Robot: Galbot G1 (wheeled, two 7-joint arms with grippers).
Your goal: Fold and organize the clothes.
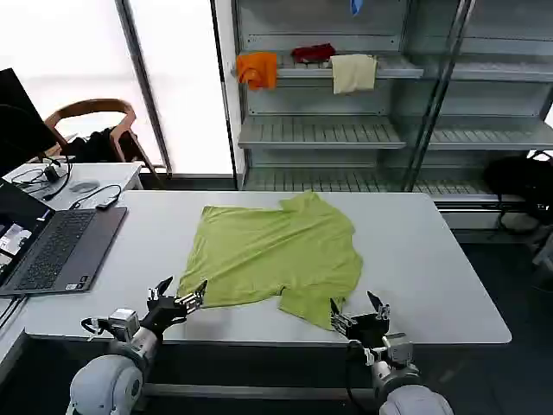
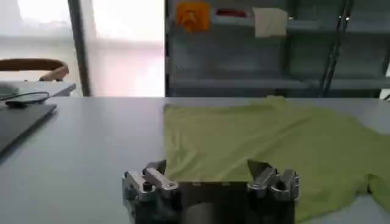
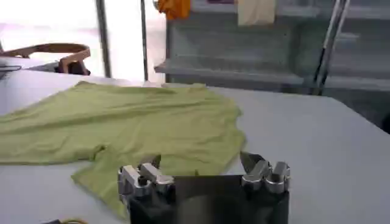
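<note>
1. We see the lime-green T-shirt (image 1: pixel 275 255) lying spread out in the middle of the white tabletop (image 1: pixel 432 259).
2. Our left claw (image 1: pixel 177 296) is wide, at the shirt's lower left edge.
3. Our right claw (image 1: pixel 356 313) is wide, by the shirt's lower right sleeve.
</note>
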